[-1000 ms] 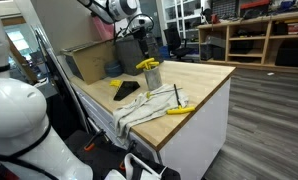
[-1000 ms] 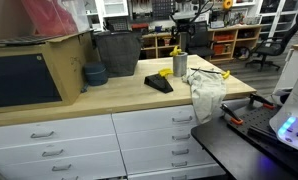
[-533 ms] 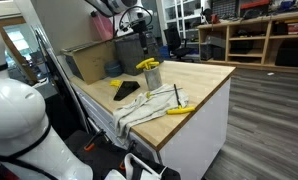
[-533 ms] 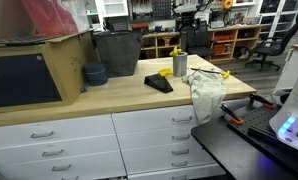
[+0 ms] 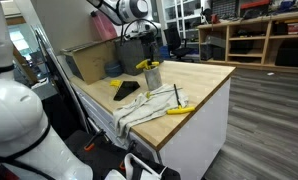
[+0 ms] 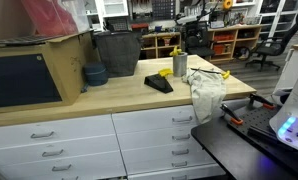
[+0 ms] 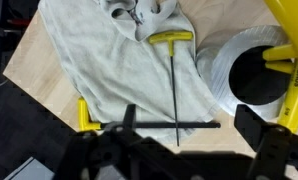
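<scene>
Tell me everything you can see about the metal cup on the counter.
The metal cup is a plain silvery cylinder, open at the top and dark inside. It stands upright on the wooden countertop, right beside the edge of the gray cloth; whether the two touch is unclear. Out of it stick yellow T-handle tools. The open end effector hangs above, apart from it.

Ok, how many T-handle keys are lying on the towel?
2. One key runs top to bottom in the wrist view, beside the cup; the second key crosses it low down, its handle past the towel edge. The gripper may hide others.
</scene>
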